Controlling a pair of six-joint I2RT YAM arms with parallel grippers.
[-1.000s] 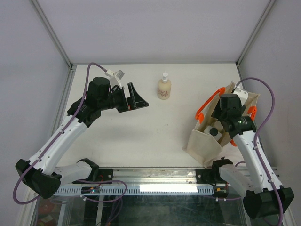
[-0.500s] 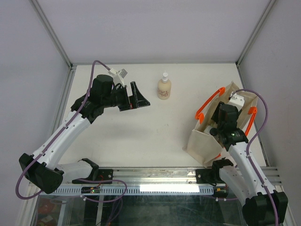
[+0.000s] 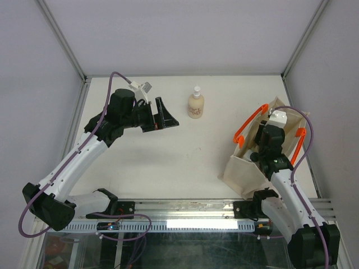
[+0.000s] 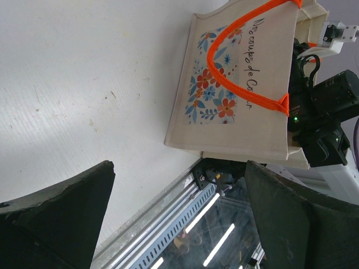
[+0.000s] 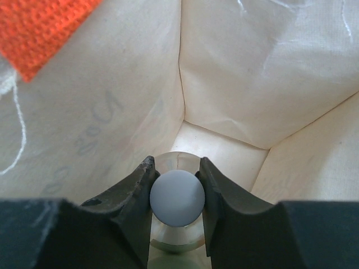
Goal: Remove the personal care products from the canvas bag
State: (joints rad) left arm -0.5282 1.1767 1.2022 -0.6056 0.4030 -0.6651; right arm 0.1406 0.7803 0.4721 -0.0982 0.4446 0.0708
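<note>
Across the pale tabletop (image 3: pixel 168 162), the canvas bag (image 3: pixel 238 171) stands open at the right of the overhead frame, its orange handles (image 3: pixel 247 126) splayed to either side of the right arm reaching down into it. Upper centre of that frame, the cream pump bottle (image 3: pixel 196 105) stands upright on the bare tabletop, well apart from the bag. The left pincer (image 4: pixel 176 213) hangs spread and empty to the bottle's left, turned toward the bag.

Deep inside the bag, low in the wrist frame, the right pincer (image 5: pixel 177 190) pinches a grey-capped bottle (image 5: pixel 178 204) by its round cap, one finger touching each side. The bottle sits near the bag's inner corner, its pale body barely visible below the cap.

The step in hand looks to be lifting this bottle out. A straight vertical draw seems best, holding the squeeze firm because the rounded cap could slip, and keeping the wrist between the handles so neither loop snags.

On the bag's outer face, seen from the left wrist, a blue and orange floral print (image 4: pixel 216 92) sits beside script lettering that reads roughly "Nos coups de Co…r", its last word partly hidden by a handle. The pump bottle's label is too small to read.
</note>
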